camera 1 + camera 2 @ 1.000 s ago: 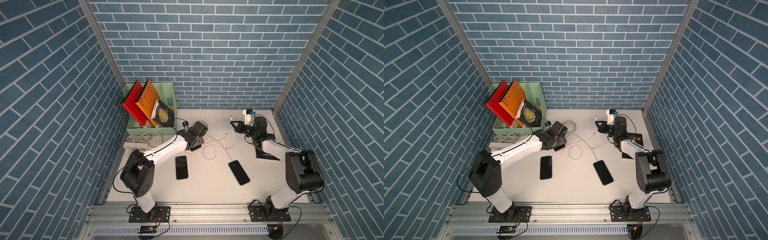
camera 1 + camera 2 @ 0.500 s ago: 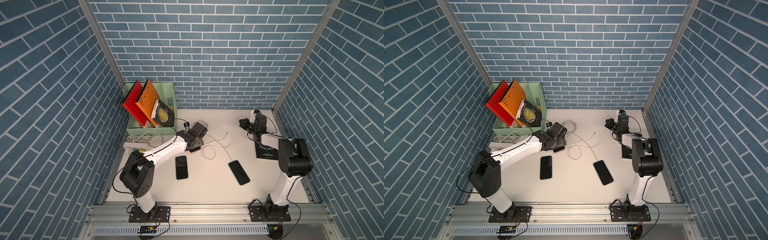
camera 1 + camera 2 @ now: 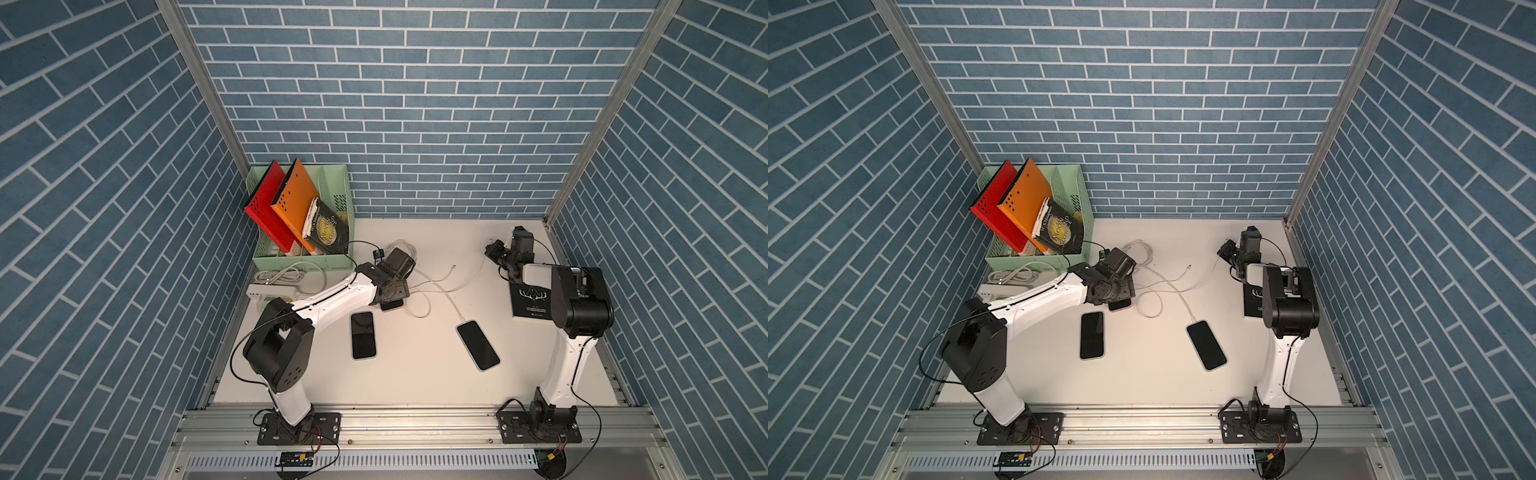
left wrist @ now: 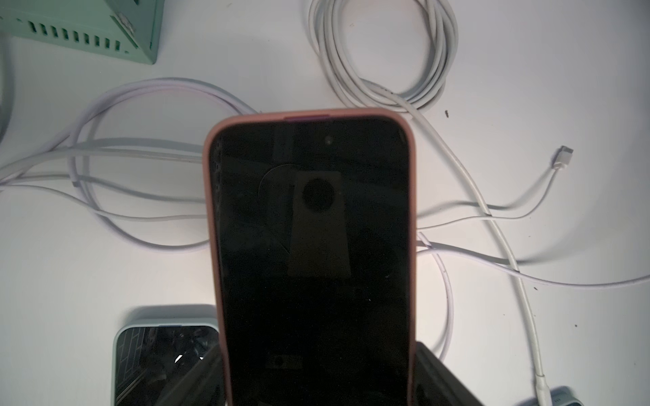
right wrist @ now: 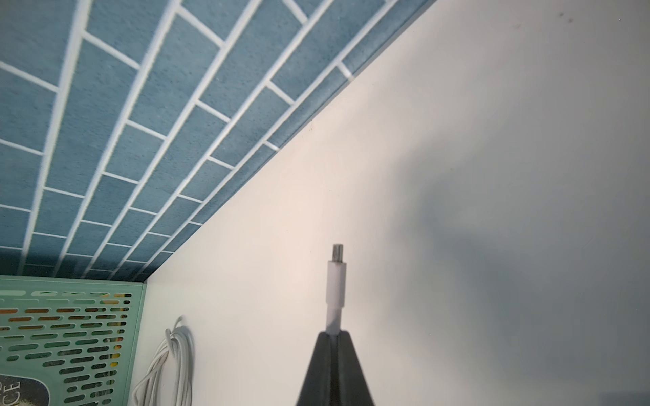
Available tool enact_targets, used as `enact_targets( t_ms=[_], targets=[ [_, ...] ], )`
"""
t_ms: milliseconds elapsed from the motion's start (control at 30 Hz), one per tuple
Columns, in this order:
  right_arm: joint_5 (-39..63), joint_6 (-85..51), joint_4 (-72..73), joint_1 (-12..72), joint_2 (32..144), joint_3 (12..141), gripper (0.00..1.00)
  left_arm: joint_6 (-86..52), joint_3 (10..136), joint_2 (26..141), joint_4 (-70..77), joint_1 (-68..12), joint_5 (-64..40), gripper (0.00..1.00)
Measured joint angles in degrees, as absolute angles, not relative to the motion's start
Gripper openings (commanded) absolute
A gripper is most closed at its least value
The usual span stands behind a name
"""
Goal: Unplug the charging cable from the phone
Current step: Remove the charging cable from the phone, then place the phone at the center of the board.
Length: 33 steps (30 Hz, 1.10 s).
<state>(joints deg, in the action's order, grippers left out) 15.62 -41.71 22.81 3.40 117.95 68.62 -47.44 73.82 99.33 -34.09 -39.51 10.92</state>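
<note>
My right arm had folded back; my right gripper pinched the white charging-cable plug, my left gripper clasped the pink-cased black phone.

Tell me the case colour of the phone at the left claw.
Salmon-pink phone case, best in the left wrist view.

Three phones (one pink-cased phone is in my left gripper), two folders, one book, one green rack, one power strip, one black card.
</note>
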Motion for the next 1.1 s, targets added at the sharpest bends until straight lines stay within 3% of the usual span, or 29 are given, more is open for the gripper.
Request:
enact_targets(
  t_ms=[233,433,1100],
  targets=[
    [14.9,-41.7,20.7,3.0,118.0,68.6,0.45,-46.4,73.9,100.2,-34.5,-40.0,10.2,0.03],
    [14.1,-41.6,17.4,2.1,117.9,68.6,0.62,-44.9,74.4,101.6,-35.3,-40.6,10.2,0.03],
    [13.3,-39.9,12.0,2.7,100.1,57.9,0.67,-44.4,69.8,101.2,-37.2,-45.9,8.9,0.03]
  ],
)
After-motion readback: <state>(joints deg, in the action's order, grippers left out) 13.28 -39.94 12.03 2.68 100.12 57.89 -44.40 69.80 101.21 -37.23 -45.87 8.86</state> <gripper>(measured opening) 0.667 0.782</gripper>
